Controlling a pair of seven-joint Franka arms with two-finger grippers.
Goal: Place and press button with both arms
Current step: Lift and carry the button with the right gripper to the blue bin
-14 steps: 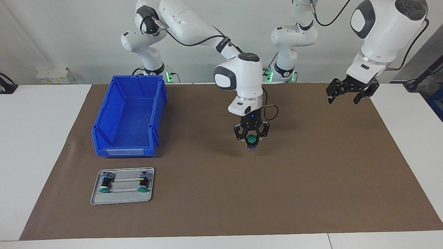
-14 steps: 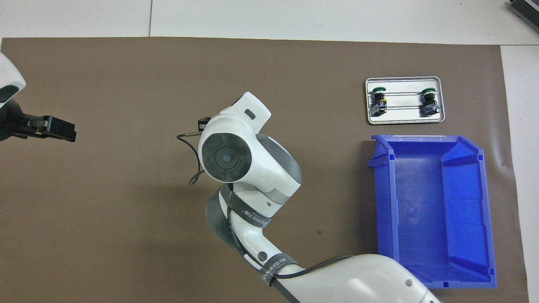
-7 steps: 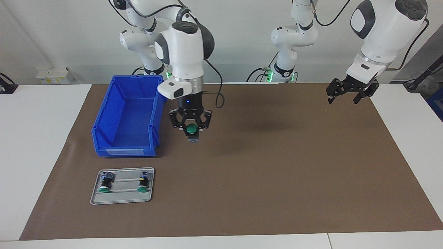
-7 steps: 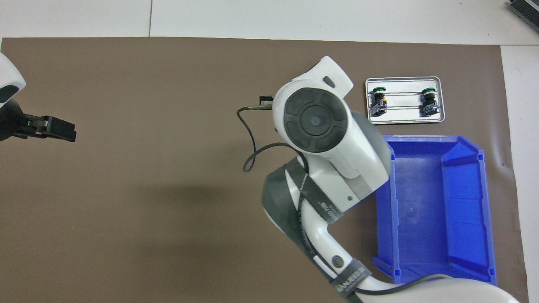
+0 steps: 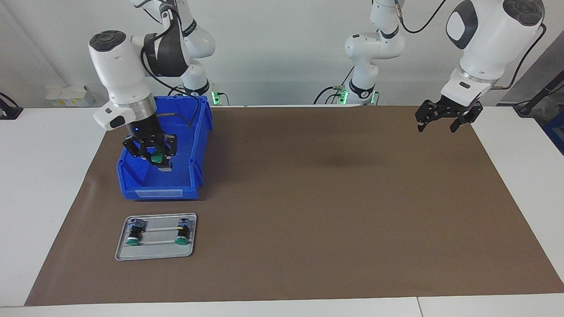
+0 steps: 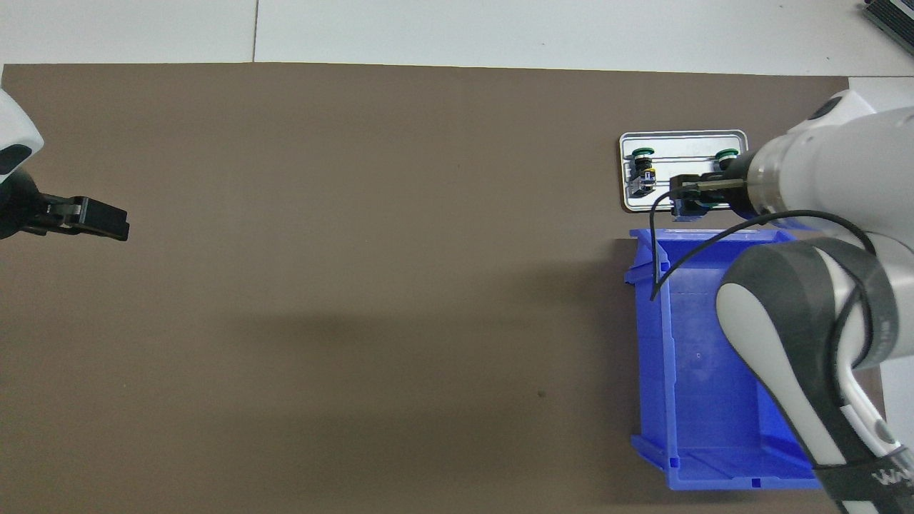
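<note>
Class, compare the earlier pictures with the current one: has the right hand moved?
Yes. The right hand, shut on the button, has crossed from over the mat's middle to over the tray's edge, beside the blue bin, toward the right arm's end.

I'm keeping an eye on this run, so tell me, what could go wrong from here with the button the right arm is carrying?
The right gripper holds the button in the air by the tray's edge, just short of the blue bin; a slip would likely drop it tilted. The bin's walls stand close to the gripper's links, so lowering could clip one. The left gripper, open, waits toward the left arm's end of the table.
</note>
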